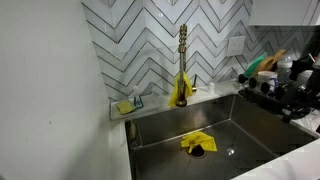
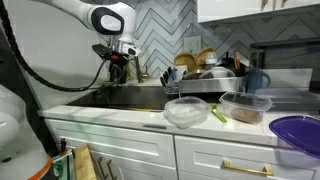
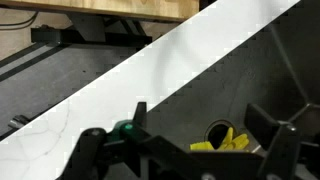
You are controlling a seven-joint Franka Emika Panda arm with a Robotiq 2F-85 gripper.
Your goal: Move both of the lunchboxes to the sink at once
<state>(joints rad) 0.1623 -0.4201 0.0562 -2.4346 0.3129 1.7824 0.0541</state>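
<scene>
Two clear lunchboxes stand on the white counter in an exterior view, one (image 2: 186,111) near the front edge and one (image 2: 245,105) further along toward the purple dish. The sink (image 1: 240,125) is a steel basin under a gold faucet (image 1: 182,70). My gripper (image 2: 118,68) hangs above the sink (image 2: 125,98), well away from both lunchboxes. In the wrist view the gripper (image 3: 185,150) is open with nothing between its dark fingers (image 3: 95,150), looking down at the sink floor (image 3: 200,90). The lunchboxes are out of the wrist view.
A yellow glove (image 1: 197,144) lies by the drain, also seen in the wrist view (image 3: 225,140). A small clear sponge tray (image 1: 127,105) sits beside the basin. A loaded dish rack (image 2: 205,72) stands behind the lunchboxes, a purple dish (image 2: 298,135) at the counter's end.
</scene>
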